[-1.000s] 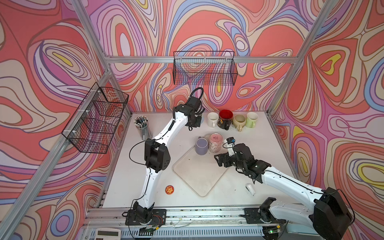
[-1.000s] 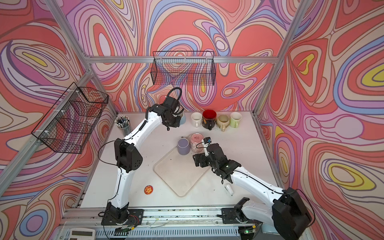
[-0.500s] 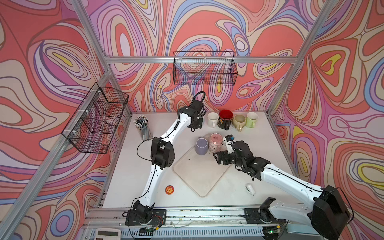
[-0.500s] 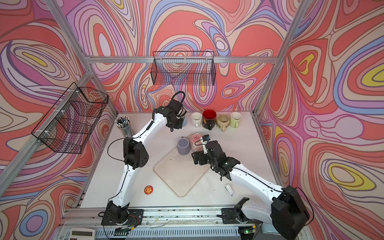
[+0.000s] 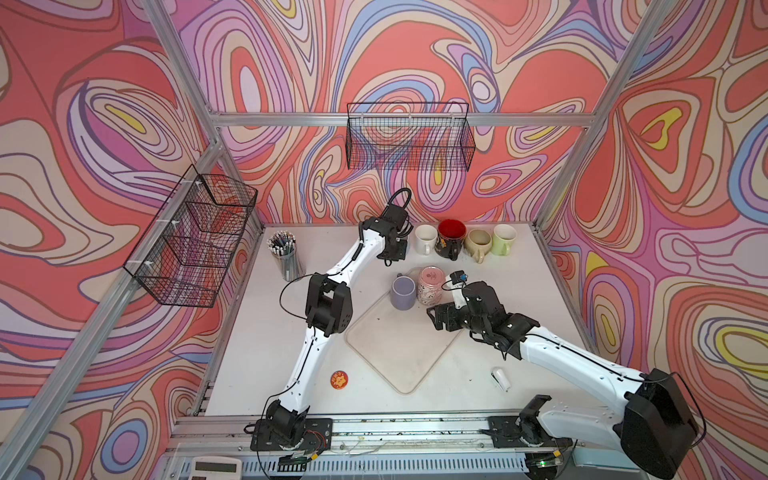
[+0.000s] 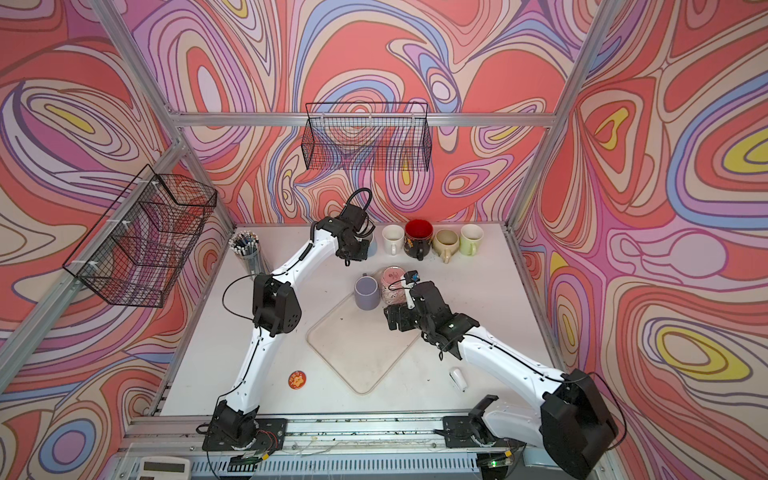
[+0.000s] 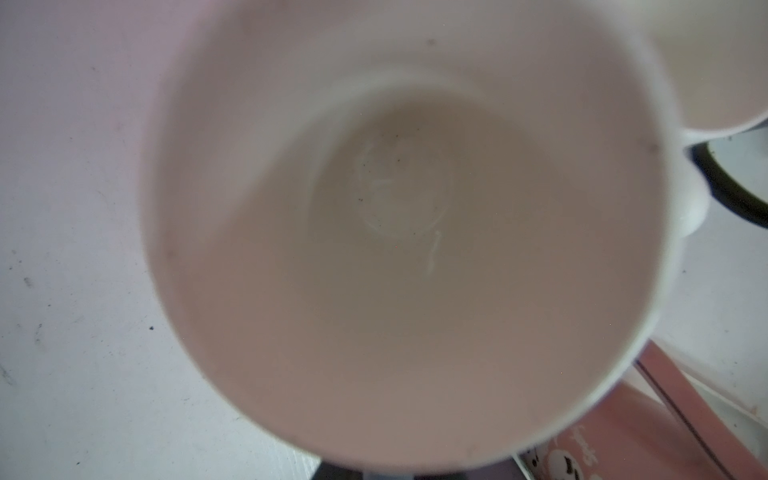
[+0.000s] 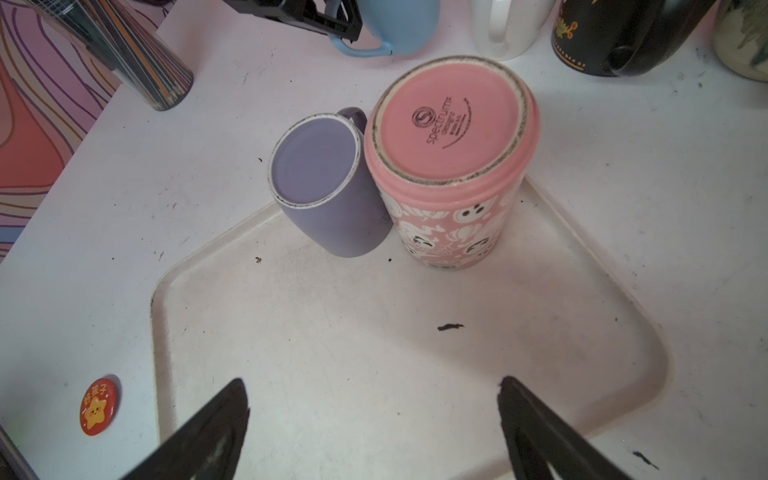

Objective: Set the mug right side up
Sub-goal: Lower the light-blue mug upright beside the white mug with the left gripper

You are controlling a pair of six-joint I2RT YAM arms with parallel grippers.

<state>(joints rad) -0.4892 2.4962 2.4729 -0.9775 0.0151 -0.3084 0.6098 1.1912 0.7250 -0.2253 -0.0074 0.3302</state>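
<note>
Two mugs stand upside down, touching, at the back corner of the clear tray (image 5: 399, 353): a purple mug (image 5: 402, 293) (image 8: 324, 191) and a pink patterned mug (image 5: 430, 286) (image 8: 449, 166). My right gripper (image 5: 436, 318) (image 8: 374, 386) hovers open over the tray, just in front of the pink mug and holding nothing. At the left end of the back row, my left gripper (image 5: 395, 249) is shut on the near rim of a blue mug (image 8: 403, 20) (image 6: 372, 246). That mug stands upright; its pale inside (image 7: 395, 228) fills the left wrist view.
Upright mugs line the back: white (image 5: 424, 239), black with red inside (image 5: 451, 237), beige (image 5: 478, 241), green (image 5: 503, 237). A pen cup (image 5: 284, 253) stands back left. An orange badge (image 5: 339, 380) and a small white object (image 5: 500, 378) lie near the front. Wire baskets hang on the walls.
The left arm's elbow has swung right and back while its gripper stays at the blue mug. The right gripper has edged slightly left, still open.
</note>
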